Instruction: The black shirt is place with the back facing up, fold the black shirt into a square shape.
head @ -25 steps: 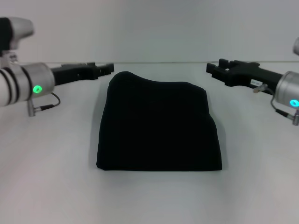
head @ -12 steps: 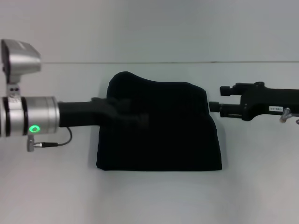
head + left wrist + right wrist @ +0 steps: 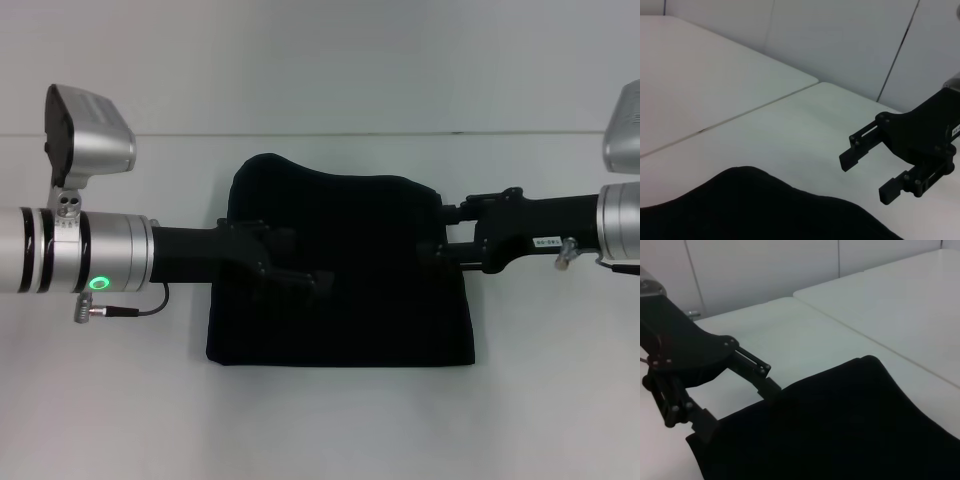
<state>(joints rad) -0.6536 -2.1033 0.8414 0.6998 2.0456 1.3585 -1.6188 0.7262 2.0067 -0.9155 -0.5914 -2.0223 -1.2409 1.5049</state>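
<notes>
With the black shirt [image 3: 340, 270] already squarish, the left gripper [image 3: 300, 268] and right gripper [image 3: 440, 232] hover spread, needing only tidying.

1. The black shirt [image 3: 340, 290] is soft matt cloth that gives back no shine; its surface looks smooth, with gentle rolls along the edges.
2. The left gripper [image 3: 300, 268] is matt black hard plastic or coated metal, with small screw heads at its joints.
3. Behind the left gripper, the arm's cuff [image 3: 85, 250] is brushed silver metal with a satin sheen.
4. The right gripper [image 3: 440, 235] has the same matt black finish.
5. The table [image 3: 100, 400] around both grippers is smooth, pale and faintly glossy.
</notes>
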